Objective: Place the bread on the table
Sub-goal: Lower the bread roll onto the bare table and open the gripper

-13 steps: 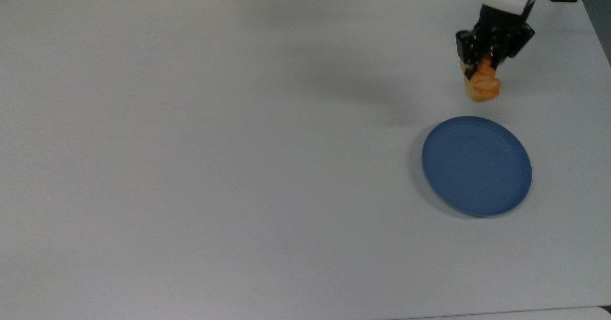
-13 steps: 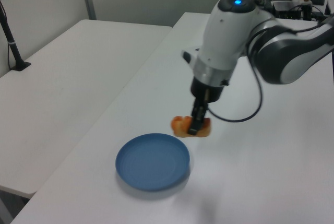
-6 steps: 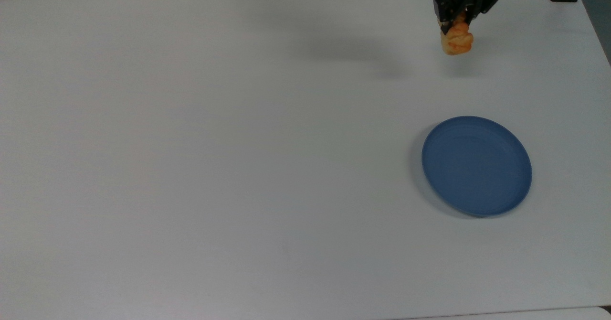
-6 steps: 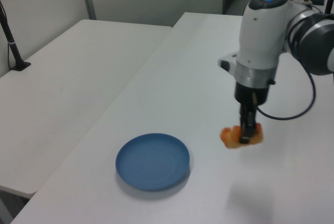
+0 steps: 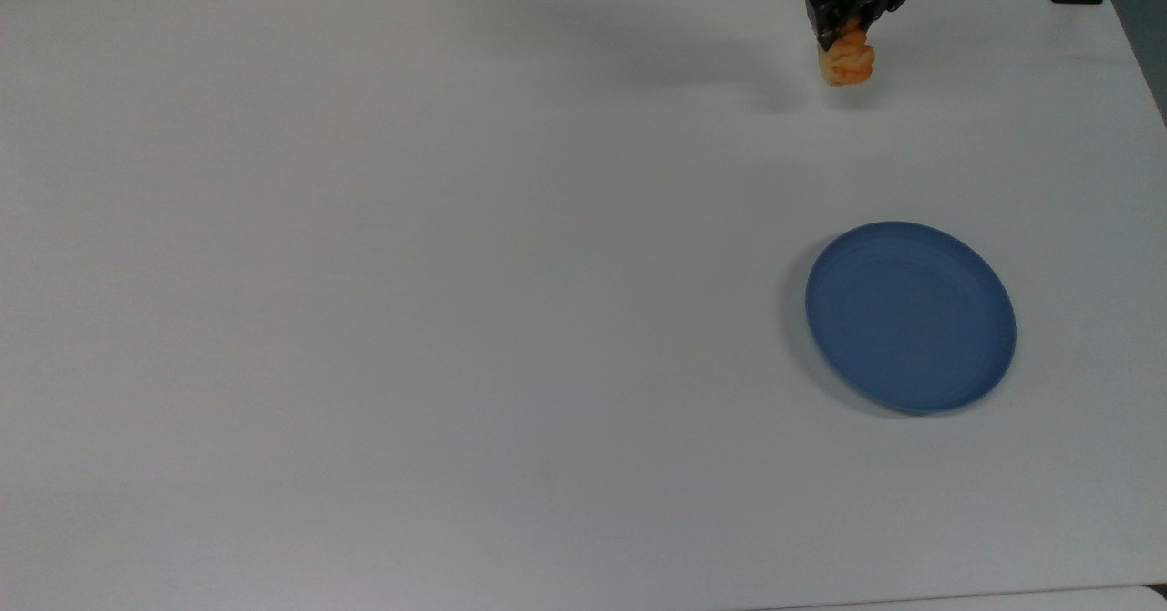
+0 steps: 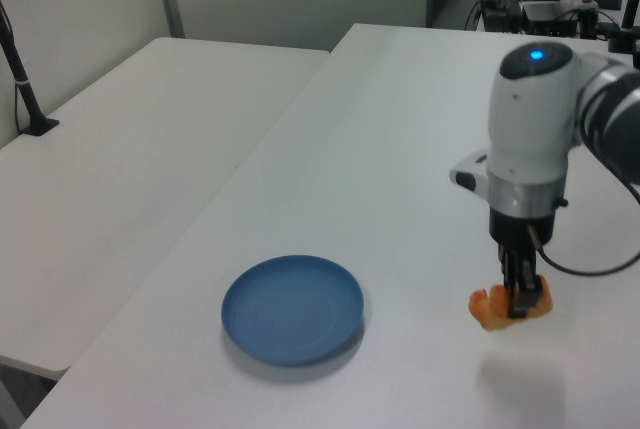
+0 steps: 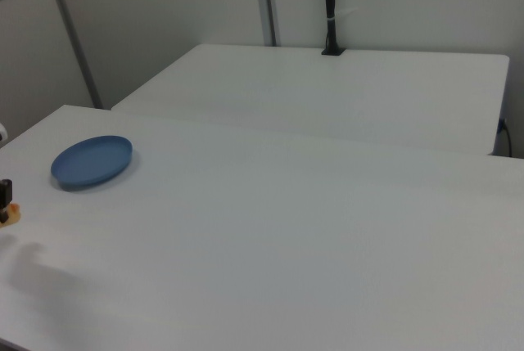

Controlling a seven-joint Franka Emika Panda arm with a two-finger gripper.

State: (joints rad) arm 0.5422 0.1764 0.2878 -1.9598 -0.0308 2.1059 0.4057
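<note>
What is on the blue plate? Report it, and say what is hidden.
The blue plate holds nothing; its whole dish shows bare in the top view. The bread is away from it, clamped in the gripper over the table. The tabletop beneath the plate is covered.

A robotics lab: plain white tables [image 6: 330,129], grey partition walls [image 7: 164,7], and cabled equipment [image 6: 520,4].

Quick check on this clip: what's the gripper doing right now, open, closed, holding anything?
Gripper: closed on the small golden-orange braided bread bun, away from the round blue plate.
</note>
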